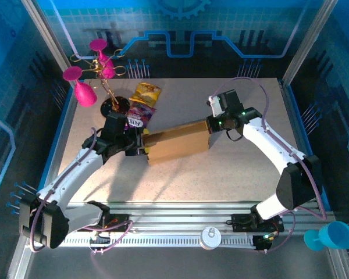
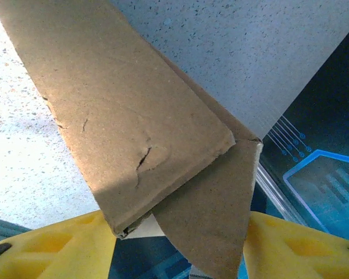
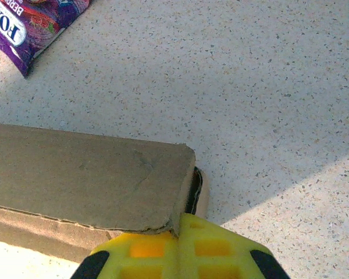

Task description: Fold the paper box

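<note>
While right tool [image 3: 178, 225] pinches the paper box [image 3: 81, 180], left tool [image 2: 177, 228] gapes.

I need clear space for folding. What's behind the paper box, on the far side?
A purple snack packet and a yellow packet lie behind the left end of the paper box. The left arm covers part of the purple one.

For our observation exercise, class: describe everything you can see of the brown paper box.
The paper box is plain brown cardboard, long, flat, partly folded, creased and slightly torn on top. It stretches slanted over the table. One end flap sits between the left gripper's fingers; the shut right gripper pinches the other end's edge.
</note>
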### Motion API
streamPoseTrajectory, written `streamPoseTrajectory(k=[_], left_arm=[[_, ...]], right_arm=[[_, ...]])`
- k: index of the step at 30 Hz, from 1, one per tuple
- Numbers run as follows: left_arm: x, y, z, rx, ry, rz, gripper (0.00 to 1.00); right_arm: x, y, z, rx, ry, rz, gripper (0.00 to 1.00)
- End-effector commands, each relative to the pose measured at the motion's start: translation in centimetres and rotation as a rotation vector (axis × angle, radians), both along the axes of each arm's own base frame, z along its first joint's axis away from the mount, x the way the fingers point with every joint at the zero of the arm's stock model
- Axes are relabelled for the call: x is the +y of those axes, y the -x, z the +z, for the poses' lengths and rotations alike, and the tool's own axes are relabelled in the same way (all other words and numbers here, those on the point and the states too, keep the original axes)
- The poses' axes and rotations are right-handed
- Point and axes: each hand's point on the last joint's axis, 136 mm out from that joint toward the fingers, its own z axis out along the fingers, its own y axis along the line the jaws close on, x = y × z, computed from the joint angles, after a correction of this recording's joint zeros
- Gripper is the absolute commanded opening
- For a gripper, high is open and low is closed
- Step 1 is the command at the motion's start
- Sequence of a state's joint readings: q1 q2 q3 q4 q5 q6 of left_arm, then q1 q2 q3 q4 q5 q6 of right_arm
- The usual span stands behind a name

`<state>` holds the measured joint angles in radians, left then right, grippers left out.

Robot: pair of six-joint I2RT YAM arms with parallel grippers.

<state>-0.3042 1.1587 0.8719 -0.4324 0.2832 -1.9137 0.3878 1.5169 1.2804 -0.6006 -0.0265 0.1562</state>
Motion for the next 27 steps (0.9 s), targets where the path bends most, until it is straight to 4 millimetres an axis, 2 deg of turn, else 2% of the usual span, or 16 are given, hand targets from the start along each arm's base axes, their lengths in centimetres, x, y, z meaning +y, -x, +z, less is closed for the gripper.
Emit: streamPoseTrajectory(k=[1,3,11,16,20,24,27], left_arm=[[0.6,1.4,-2.3,0.074,-0.036,0.026,0.56],[0.8,1.4,-2.4,0.068,-0.04,0.033,0.55],[0.4,2.2,-3.1,0.077,-0.051,0.011,0.5],[0.3,2.7,-3.6,0.084,-0.065,0.009,0.47],[0.4,2.8,-3.8,0.082,-0.073,0.009,0.43],[0.3,2.9,-3.9,0.082,-0.08,0.004,0.4],[0.3,3.0,-4.1,0.087,-0.083,0.001,0.38]], right_arm=[[1.0,0.7,0.6,-0.004,-0.021,0.038,0.0],[1.0,0.8,0.9,-0.003,-0.031,0.036,0.01],[1.3,1.5,2.2,0.02,-0.087,0.01,0.23],[1.2,2.5,3.3,0.029,-0.139,-0.014,0.37],[1.4,3.5,4.2,0.046,-0.2,-0.025,0.43],[1.2,3.8,5.4,0.074,-0.314,-0.1,0.51],[0.9,3.1,6.1,0.121,-0.468,-0.183,0.55]])
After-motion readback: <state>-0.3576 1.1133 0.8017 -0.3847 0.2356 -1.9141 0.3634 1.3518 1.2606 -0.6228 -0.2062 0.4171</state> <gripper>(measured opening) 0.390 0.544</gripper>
